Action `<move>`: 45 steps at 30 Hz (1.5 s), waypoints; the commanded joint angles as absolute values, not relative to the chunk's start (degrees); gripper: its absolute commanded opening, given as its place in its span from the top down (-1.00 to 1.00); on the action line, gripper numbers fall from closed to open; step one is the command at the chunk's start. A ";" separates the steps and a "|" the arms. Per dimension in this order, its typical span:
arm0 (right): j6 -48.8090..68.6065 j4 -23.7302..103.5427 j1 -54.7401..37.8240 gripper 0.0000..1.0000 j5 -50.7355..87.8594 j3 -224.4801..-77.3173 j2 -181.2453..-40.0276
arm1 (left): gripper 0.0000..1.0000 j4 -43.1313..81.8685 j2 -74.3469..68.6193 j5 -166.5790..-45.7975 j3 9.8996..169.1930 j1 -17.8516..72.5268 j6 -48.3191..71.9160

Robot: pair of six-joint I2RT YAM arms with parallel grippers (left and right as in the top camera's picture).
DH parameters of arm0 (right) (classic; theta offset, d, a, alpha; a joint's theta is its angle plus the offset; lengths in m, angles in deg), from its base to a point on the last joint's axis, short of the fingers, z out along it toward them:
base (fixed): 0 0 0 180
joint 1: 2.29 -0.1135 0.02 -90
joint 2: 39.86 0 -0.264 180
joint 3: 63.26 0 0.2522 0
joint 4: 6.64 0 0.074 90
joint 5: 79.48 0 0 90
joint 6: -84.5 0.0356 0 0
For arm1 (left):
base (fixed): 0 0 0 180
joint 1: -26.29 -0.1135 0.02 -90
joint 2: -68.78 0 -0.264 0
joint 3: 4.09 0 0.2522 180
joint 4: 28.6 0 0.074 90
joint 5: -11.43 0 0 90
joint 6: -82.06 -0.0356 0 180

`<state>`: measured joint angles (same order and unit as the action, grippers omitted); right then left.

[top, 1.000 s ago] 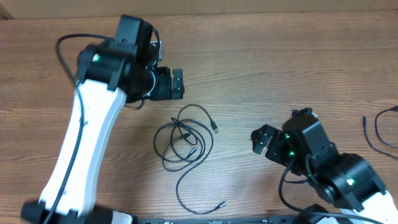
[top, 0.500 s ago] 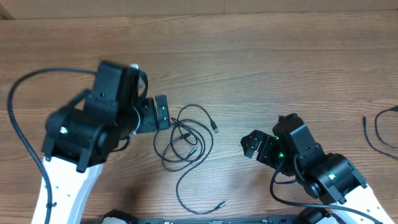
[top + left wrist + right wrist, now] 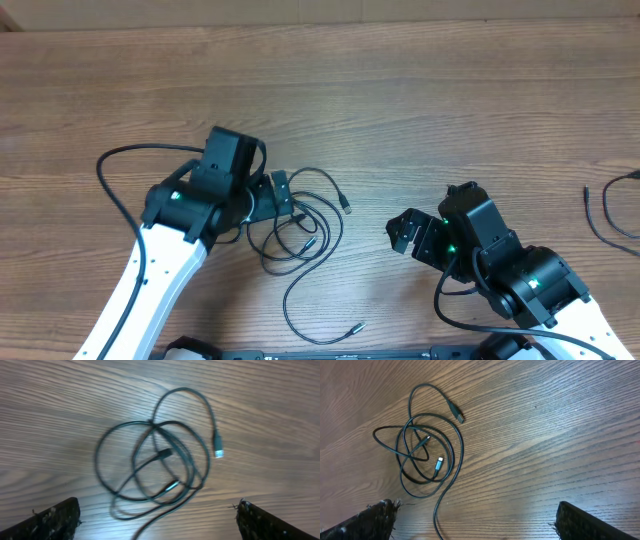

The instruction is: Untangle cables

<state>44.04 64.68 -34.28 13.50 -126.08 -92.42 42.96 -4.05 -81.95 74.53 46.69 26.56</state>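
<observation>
overhead: black left gripper [image 3: 283, 198] hides left rim of thin black cord tangle [image 3: 308, 241] | separate thin black cord [image 3: 586, 196] cut by right edge | left wrist: tangle's tail exits bottom edge

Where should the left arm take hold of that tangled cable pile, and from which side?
Pinch the single strand behind the silver plug on the loop sticking out of the cables, coming down from above. That loop lies flat, clear of the overlapped coils, so the open left fingers would likely catch one cord only.
</observation>
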 commanded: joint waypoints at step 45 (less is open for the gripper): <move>44.19 58.15 -34.61 -1.00 19.75 -125.82 -99.35 | 0.92 41.61 -12.75 -95.13 95.01 50.21 19.04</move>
